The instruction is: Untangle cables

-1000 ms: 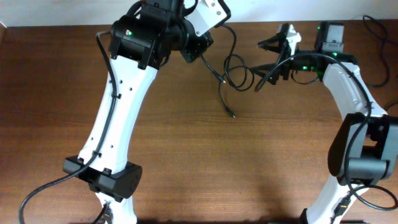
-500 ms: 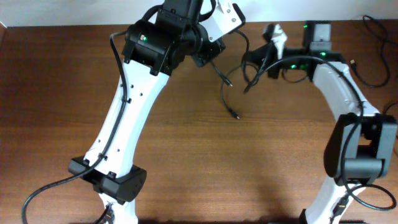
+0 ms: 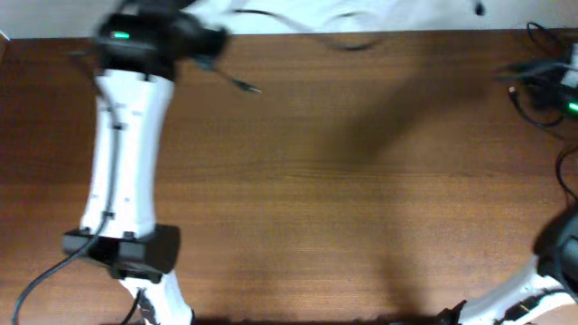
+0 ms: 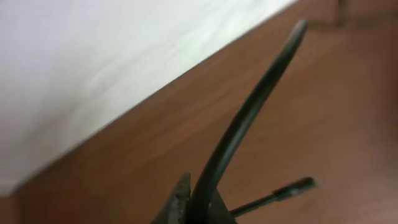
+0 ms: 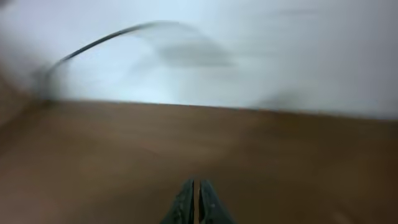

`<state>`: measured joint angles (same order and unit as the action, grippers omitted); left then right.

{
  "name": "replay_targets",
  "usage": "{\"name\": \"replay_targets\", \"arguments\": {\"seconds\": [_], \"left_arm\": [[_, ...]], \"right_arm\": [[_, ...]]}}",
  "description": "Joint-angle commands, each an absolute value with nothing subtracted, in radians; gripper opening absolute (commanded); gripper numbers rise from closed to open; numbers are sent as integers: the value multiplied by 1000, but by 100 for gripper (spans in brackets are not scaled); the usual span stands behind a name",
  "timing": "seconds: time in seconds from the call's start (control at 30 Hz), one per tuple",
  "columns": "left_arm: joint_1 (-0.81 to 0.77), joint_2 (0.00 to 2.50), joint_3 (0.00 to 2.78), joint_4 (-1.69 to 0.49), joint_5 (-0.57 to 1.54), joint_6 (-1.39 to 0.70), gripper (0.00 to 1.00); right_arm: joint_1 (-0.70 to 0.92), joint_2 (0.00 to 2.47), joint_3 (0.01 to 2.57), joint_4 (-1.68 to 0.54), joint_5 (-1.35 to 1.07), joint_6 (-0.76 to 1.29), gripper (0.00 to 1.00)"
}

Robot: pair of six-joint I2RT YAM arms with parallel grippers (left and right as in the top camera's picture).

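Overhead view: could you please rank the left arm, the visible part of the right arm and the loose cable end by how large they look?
1. left arm: largest, reaching from the table's near edge to its far edge.
2. right arm: smaller, though mostly cut off by the frame and blurred.
3. cable end: smallest, a thin dark streak.

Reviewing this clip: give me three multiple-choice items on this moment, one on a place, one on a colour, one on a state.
1. Overhead, the loose plug end shows:
A) beside the left arm, toward the far edge
B) mid-table
C) by the right arm

2. The cable gripped by the left pincer is:
A) white
B) black
C) red

3. The right pincer is:
A) wide open
B) shut on a cup
C) shut

Key: A, the plug end sits just right of the left arm's upper end; B, the cable rising from the shut fingers is black; C, its fingertips meet.
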<state>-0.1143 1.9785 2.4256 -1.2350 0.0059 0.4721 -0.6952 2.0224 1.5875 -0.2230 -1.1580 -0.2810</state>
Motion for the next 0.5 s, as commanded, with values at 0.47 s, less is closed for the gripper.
{"name": "replay_targets", "arguments": {"seconds": [0.47], "left_arm": [[-177,1934,2443,-1238,126,412,0]], "right_arm": [[-531,2022,1596,-400,-1171,-285,4]]}}
